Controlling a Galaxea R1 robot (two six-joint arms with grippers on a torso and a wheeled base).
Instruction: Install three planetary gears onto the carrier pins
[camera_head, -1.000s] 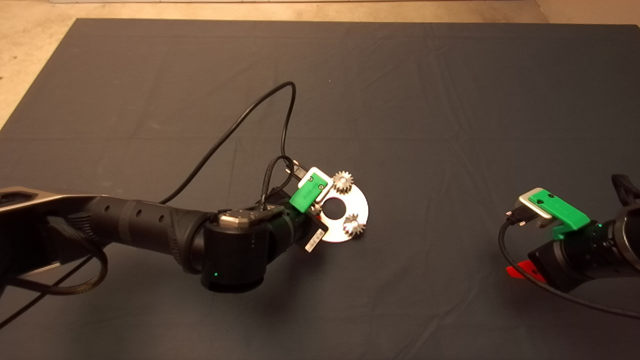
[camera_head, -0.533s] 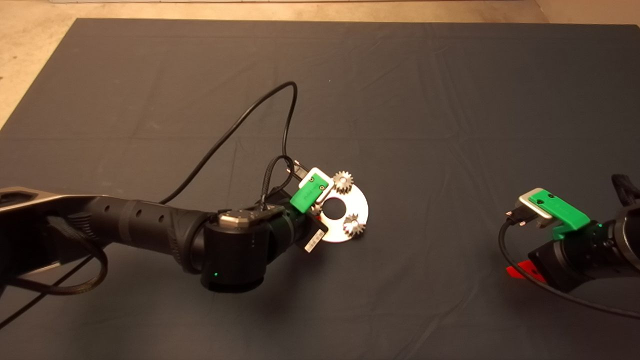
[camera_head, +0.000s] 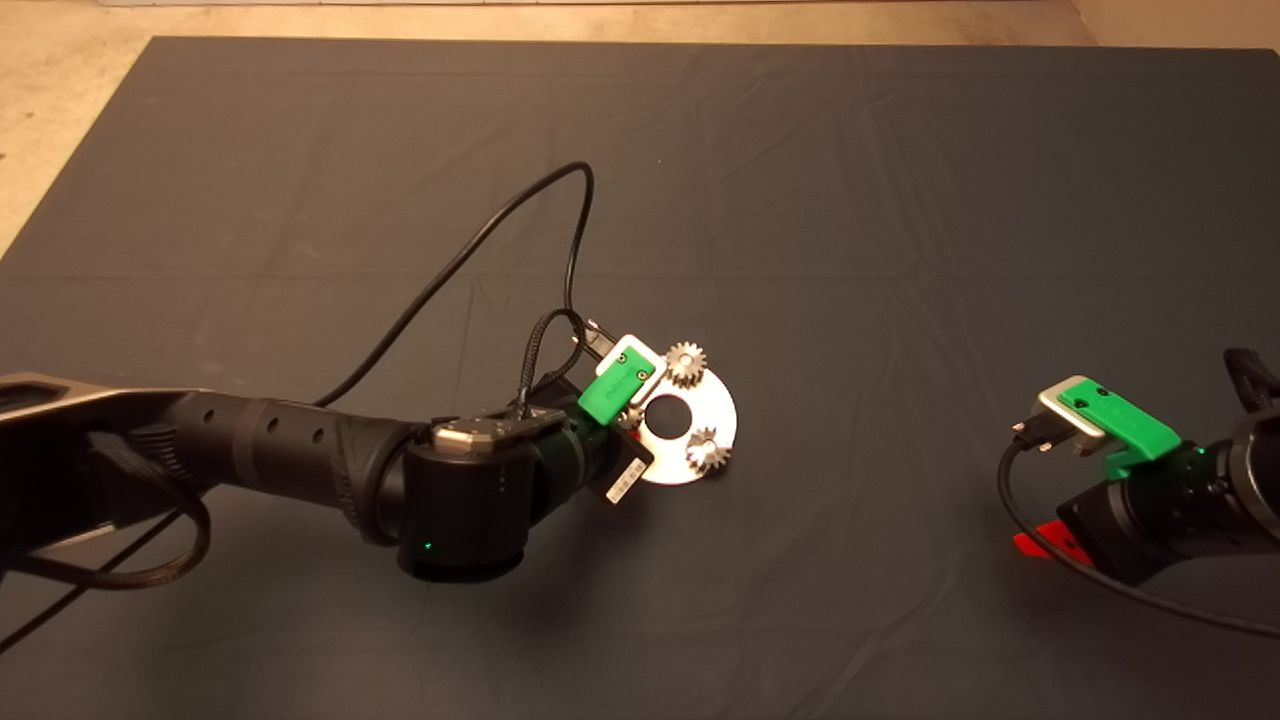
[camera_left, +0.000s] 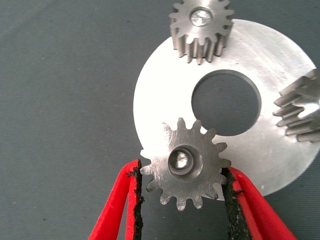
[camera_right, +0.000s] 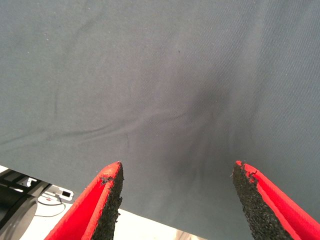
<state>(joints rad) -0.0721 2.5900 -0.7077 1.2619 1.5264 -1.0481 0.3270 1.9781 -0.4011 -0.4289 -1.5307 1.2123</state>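
Observation:
The shiny round disc (camera_left: 280, 55) lies on the dark mat, seen also as the disc (camera_head: 715, 410) in the head view. Two planetary gears (camera_left: 201, 27) (camera_left: 300, 112) sit on carrier pins at its rim; the head view shows them as gear (camera_head: 686, 363) and gear (camera_head: 707, 451). A third gear (camera_left: 200, 187) sits over a carrier pin (camera_left: 179, 159), whose tip shows in its centre hole. My left gripper (camera_left: 181, 170) is shut on this gear, pads touching the teeth on both sides. In the head view that gear is partly hidden under the left wrist. My right gripper (camera_right: 177, 170) hangs open over bare mat.
A black cable (camera_head: 480, 235) loops from the left wrist over the mat behind the disc. The right arm (camera_head: 1150, 500) rests near the mat's right edge. Pale floor (camera_head: 60, 110) borders the mat at the far left.
The left arm's elbow and wrist housing have shifted slightly to the left and the cable loop has moved a little. The gears, the disc and the right arm have not moved.

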